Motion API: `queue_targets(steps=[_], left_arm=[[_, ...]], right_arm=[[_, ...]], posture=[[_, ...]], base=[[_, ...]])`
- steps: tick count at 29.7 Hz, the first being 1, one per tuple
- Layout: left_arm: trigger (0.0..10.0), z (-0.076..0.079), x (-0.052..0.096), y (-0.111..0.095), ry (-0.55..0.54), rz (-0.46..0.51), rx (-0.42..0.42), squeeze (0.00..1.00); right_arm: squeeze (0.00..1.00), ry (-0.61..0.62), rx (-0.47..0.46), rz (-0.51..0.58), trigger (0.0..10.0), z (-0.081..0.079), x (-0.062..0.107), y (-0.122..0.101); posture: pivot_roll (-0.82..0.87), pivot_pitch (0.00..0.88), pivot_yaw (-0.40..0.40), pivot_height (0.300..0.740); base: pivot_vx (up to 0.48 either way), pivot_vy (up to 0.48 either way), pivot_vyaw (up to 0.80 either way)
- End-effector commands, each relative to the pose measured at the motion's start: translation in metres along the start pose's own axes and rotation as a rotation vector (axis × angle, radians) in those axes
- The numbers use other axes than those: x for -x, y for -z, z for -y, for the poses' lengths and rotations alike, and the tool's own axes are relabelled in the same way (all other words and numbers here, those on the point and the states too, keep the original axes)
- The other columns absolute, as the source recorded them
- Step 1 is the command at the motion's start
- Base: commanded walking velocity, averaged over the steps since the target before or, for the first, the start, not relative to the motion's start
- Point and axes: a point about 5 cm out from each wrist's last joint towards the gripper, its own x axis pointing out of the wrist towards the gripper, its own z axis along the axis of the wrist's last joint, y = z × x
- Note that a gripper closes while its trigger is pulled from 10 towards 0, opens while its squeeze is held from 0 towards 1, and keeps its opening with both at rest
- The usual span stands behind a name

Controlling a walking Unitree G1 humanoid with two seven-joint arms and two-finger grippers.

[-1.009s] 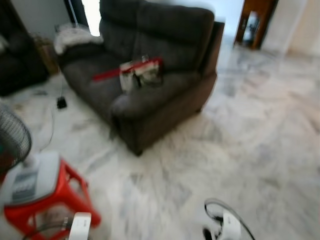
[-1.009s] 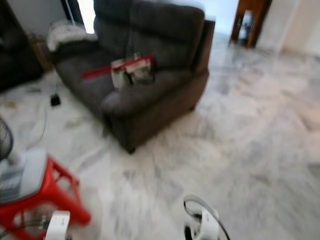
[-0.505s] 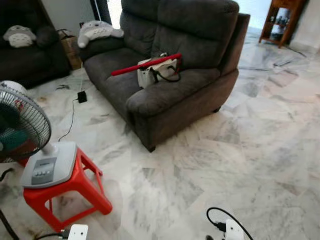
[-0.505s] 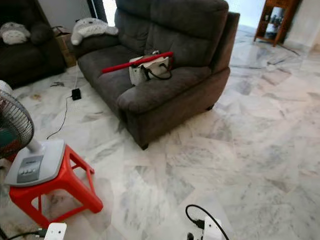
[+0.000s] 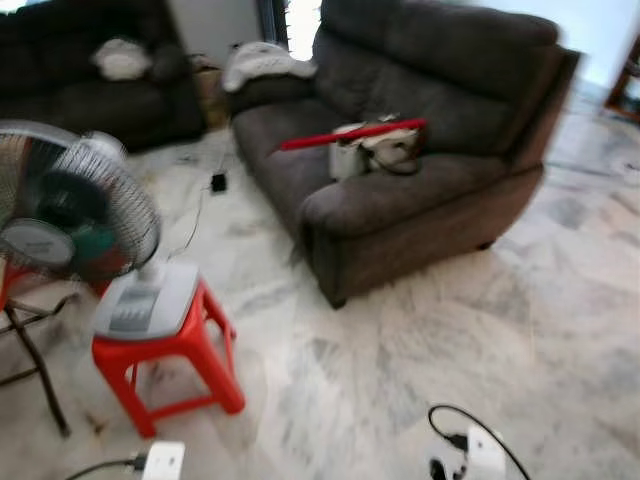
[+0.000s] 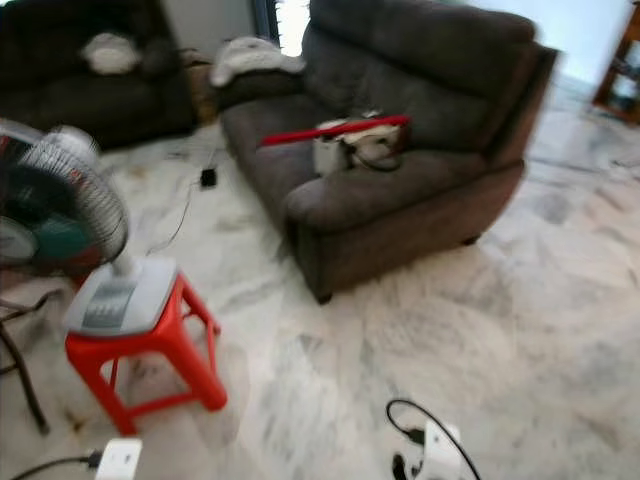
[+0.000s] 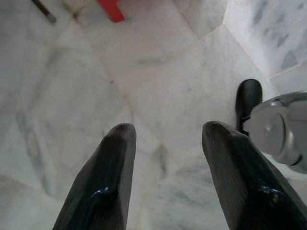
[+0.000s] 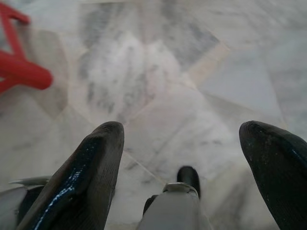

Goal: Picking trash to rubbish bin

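Walking on with both the left pincer [image 7: 165, 132] and right pincer [image 8: 192, 132] wide and empty, you risk clipping the red stool [image 5: 170, 350] under the fan [image 5: 75, 215].

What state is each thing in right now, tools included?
Left tool: open, empty, over bare floor.
Right tool: open, empty, over bare floor.
Fan: upright on the red stool.
White bag: on the sofa seat, red stick lying across it.
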Motion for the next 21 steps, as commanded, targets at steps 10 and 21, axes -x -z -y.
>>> queue_targets(steps=[10, 21], left_arm=[[10.0, 0.022, 0.0, -0.011, 0.043, 0.017, 0.009, 0.0], [10.0, 0.001, -0.003, -0.022, 0.014, 0.05, 0.062, 0.0]], right_arm=[[0.0, 0.068, -0.018, 0.004, 10.0, 0.024, 0.003, -0.006], [0.0, -0.006, -0.027, 0.001, 10.0, -0.007, -0.002, -0.007]], posture=[[-0.05, 0.0, 0.0, 0.74], [-0.02, 0.0, 0.051, 0.74]], base=[[0.0, 0.0, 0.55], [0.0, 0.0, 0.04]])
